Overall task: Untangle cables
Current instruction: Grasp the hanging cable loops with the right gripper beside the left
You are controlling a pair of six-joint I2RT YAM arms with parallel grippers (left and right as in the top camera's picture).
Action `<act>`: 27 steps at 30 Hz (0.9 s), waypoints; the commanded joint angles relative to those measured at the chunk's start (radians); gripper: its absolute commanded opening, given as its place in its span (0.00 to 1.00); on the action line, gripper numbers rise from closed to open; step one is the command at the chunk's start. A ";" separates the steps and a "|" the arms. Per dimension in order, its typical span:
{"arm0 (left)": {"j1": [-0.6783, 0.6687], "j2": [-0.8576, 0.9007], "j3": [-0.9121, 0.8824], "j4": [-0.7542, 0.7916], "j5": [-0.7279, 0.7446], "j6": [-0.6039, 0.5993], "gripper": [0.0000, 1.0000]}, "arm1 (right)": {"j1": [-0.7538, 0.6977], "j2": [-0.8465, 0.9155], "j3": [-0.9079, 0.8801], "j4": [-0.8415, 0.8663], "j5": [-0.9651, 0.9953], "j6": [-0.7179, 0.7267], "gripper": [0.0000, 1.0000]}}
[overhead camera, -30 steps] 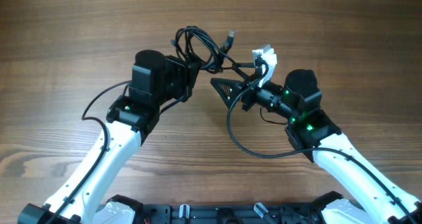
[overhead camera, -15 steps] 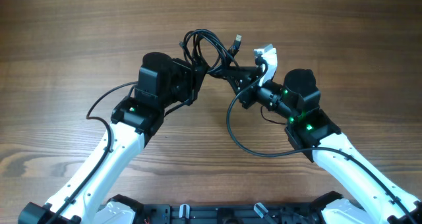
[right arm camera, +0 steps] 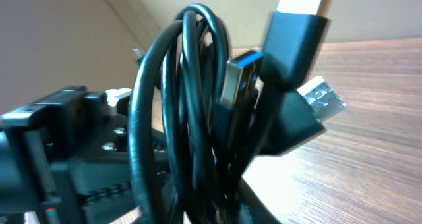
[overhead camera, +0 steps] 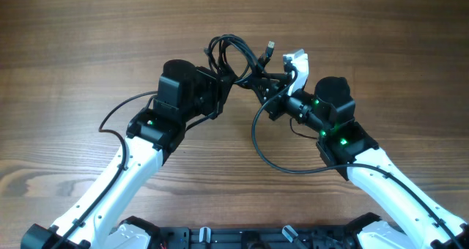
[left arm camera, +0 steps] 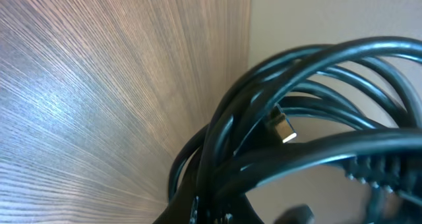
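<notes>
A tangled bunch of black cables (overhead camera: 233, 53) hangs between my two grippers at the middle back of the table. One silver-tipped plug (overhead camera: 270, 44) sticks up from it. My left gripper (overhead camera: 225, 79) is shut on the bunch's left side; in the left wrist view the loops (left arm camera: 297, 72) and a small metal plug (left arm camera: 283, 128) rise straight out of the jaws. My right gripper (overhead camera: 259, 84) is closing on the bunch's right side. Close in the right wrist view are cable loops (right arm camera: 191, 105), a blue-cored USB plug (right arm camera: 239, 79) and a flat silver plug (right arm camera: 320, 95).
The right wrist's white camera module (overhead camera: 295, 61) sits just to the right of the bundle. That arm's own thick wire (overhead camera: 265, 152) loops over the wood toward the front, and the left arm's wire (overhead camera: 117, 113) curves off to the left. In the right wrist view the left arm (right arm camera: 66, 151) is very near.
My right gripper was open beside the cables and is now closing on them. The left gripper has carried the bundle a little to the right, toward the right gripper.
</notes>
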 commanded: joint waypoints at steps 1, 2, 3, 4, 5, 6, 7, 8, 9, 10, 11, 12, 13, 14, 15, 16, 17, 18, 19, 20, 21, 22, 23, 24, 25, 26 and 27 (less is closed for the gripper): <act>-0.014 -0.019 -0.001 0.015 0.034 -0.005 0.04 | 0.002 0.012 0.020 -0.039 0.120 0.036 0.11; -0.014 -0.019 -0.001 0.015 0.035 -0.005 0.04 | 0.002 0.012 0.020 -0.049 0.145 0.052 0.06; -0.014 -0.019 -0.001 0.015 0.035 -0.005 0.04 | 0.002 0.012 0.020 -0.061 0.165 0.055 0.04; -0.014 -0.019 -0.001 0.015 0.035 -0.004 0.04 | 0.002 0.012 0.020 -0.069 0.177 0.055 0.04; -0.014 -0.019 -0.001 0.014 0.035 -0.002 0.04 | 0.002 0.012 0.020 -0.080 0.192 0.055 0.04; -0.014 -0.019 -0.001 0.015 0.035 -0.002 0.04 | 0.001 0.012 0.020 -0.087 0.200 0.054 0.04; -0.014 -0.019 -0.001 0.015 0.035 -0.002 0.04 | 0.002 0.012 0.020 -0.095 0.211 0.054 0.04; -0.014 -0.019 -0.001 0.015 0.036 -0.002 0.04 | 0.001 0.012 0.020 -0.103 0.220 0.055 0.04; -0.014 -0.019 -0.001 0.015 0.037 -0.002 0.04 | 0.002 0.012 0.019 -0.109 0.234 0.055 0.04; -0.014 -0.019 -0.001 0.015 0.041 -0.002 0.04 | 0.002 0.012 0.019 -0.114 0.245 0.055 0.04; -0.014 -0.019 -0.001 0.015 0.048 -0.002 0.04 | 0.001 0.012 0.019 -0.120 0.256 0.054 0.04; -0.014 -0.019 -0.001 0.015 0.053 -0.002 0.04 | 0.002 0.012 0.019 -0.125 0.265 0.055 0.04; -0.013 -0.019 -0.001 0.015 0.064 -0.002 0.04 | 0.001 0.012 0.019 -0.134 0.276 0.055 0.04; -0.013 -0.019 -0.001 0.015 0.070 -0.001 0.04 | 0.001 0.012 0.019 -0.140 0.286 0.055 0.04; -0.013 -0.019 -0.001 0.015 0.077 -0.001 0.04 | 0.001 0.012 0.019 -0.154 0.304 0.055 0.04; -0.013 -0.019 -0.001 0.015 0.078 -0.001 0.04 | 0.001 0.012 0.019 -0.166 0.320 0.056 0.04; -0.013 -0.019 -0.001 0.015 0.082 -0.001 0.04 | 0.001 0.012 0.019 -0.171 0.330 0.056 0.04; -0.012 -0.019 -0.001 0.016 0.089 -0.001 0.04 | 0.001 0.012 0.019 -0.174 0.335 0.059 0.04; -0.012 -0.019 -0.001 0.016 0.094 -0.001 0.04 | 0.001 0.012 0.019 -0.174 0.335 0.059 0.04; -0.009 -0.019 -0.001 0.015 0.104 -0.001 0.04 | 0.001 0.012 0.019 -0.174 0.336 0.058 0.04; 0.000 -0.019 -0.001 0.015 0.116 0.000 0.04 | 0.001 0.012 0.019 -0.177 0.351 0.061 0.04; 0.009 -0.019 -0.001 0.015 0.126 0.003 0.04 | 0.001 0.012 0.019 -0.186 0.369 0.079 0.04; 0.021 -0.019 -0.001 0.015 0.135 0.003 0.04 | 0.001 0.012 0.019 -0.197 0.386 0.093 0.04; 0.030 -0.019 -0.001 0.015 0.145 0.003 0.04 | 0.001 0.012 0.019 -0.208 0.404 0.105 0.04; 0.048 -0.019 -0.001 0.015 0.168 0.003 0.04 | 0.001 0.012 0.019 -0.219 0.421 0.107 0.04; 0.063 -0.019 -0.001 0.015 0.188 0.003 0.04 | 0.001 0.012 0.019 -0.221 0.423 0.107 0.05; 0.076 -0.019 -0.001 0.015 0.212 0.003 0.04 | 0.001 0.012 0.019 -0.221 0.424 0.107 0.04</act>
